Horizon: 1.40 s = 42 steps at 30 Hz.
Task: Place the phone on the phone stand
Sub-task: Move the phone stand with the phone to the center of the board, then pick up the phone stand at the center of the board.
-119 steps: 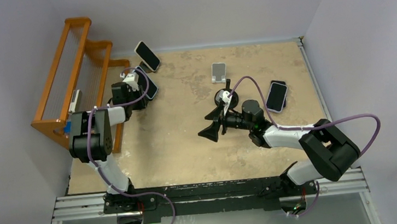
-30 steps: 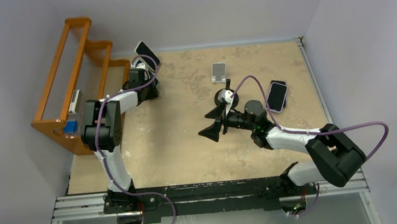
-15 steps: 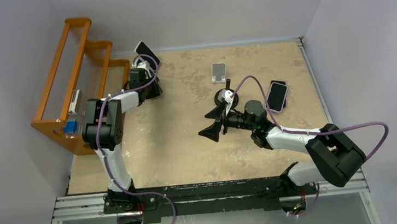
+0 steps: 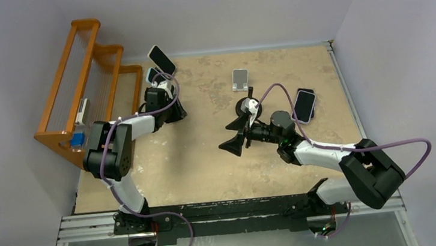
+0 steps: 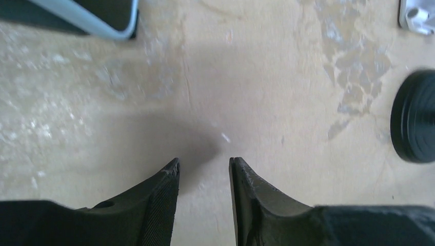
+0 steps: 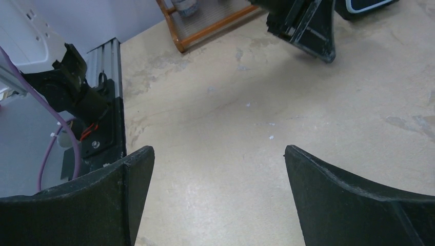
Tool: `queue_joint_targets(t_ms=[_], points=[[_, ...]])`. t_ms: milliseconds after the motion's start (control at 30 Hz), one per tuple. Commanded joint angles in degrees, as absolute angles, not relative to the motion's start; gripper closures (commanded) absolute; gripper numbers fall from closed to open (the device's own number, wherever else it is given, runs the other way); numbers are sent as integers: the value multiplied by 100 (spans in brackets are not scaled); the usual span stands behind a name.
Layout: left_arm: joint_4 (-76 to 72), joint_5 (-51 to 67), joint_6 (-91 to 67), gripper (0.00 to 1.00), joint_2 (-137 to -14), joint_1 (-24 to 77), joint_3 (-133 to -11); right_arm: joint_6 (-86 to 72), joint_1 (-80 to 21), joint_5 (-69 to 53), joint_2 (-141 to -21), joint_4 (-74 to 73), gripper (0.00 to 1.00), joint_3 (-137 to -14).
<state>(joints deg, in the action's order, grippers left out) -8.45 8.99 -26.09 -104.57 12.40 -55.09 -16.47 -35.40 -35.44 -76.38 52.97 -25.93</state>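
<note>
Left gripper (image 5: 204,162): the jaws stood partly apart with only bare table (image 5: 267,77) between them, gripping nothing.
Right gripper (image 6: 218,149): the jaws were spread wide and empty, hovering over the middle of the table.
Pale-edged phone (image 5: 77,13): it sat at the far left of the table, just beyond the left jaws and beside the wooden rack (image 4: 85,23).
Propped phone (image 4: 161,61): it leaned tilted near the far edge, close to the pale-edged one. What held it up was too small to tell.
Dark phone (image 4: 303,105): it lay flat on the right side of the table, well apart from both grippers.
Silver stand (image 4: 239,79): it carried nothing.
Black round base (image 4: 244,105): it stood near the silver stand, also without a phone.
Progress: neither gripper held a phone. Whether the pale-edged phone rested on a stand could not be told. By my reading, the flat dark phone and the bare silver stand were work left to do.
Top view alone: it showed all three phones and both arms together, though the left arm hid most of the pale-edged phone.
Left wrist view alone: it showed the gap between the jaws was empty, with the phone's corner at upper left and the silver stand and black round base at right.
Right wrist view alone: it showed its own wide jaws, with the other gripper seen side-on across the table.
</note>
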Motion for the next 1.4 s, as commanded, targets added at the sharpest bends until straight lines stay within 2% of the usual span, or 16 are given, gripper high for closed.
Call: queue_joint_targets(t_ms=[0,133,267,333,467,567,700,867,1067,1367], points=[[-714,1061,-2742,61,-9746,1488,-5285,-1639,-3634,-3278,-7085,5485,1,-2718],[-718,1110,-2647,61,-9443,1892,-5626,-1342,-3674,-2484,-6375,4574,1,-3326],[-968,1699,-2251,61,-9799,1973,-6513,-1065,-3674,-1540,-5736,3732,1,-3951],[-999,2137,-2003,60,-10276,1971,-7198,-1139,-3674,-1208,-5430,3636,1,-4039],[-468,3016,-1470,58,-11884,1982,-9348,-1175,-3675,-897,-4963,3454,1,-3991],[-538,3350,-1156,58,-12649,2019,-10209,-1170,-3674,-858,-4760,3113,1,-3885],[-1163,3778,-611,55,-13256,2111,-10580,-1201,-3674,-836,-4614,2968,1,-3670],[-1221,4453,-398,53,-13931,2118,-11226,-1212,-3675,-1009,-4729,2953,1,-3678],[-1716,5374,-666,51,-14344,2118,-11475,-1189,-3674,-1037,-4954,2986,1,-3683],[-2167,5823,-1127,49,-14812,2118,-11779,-1137,-3674,-1083,-5188,2939,1,-3730]])
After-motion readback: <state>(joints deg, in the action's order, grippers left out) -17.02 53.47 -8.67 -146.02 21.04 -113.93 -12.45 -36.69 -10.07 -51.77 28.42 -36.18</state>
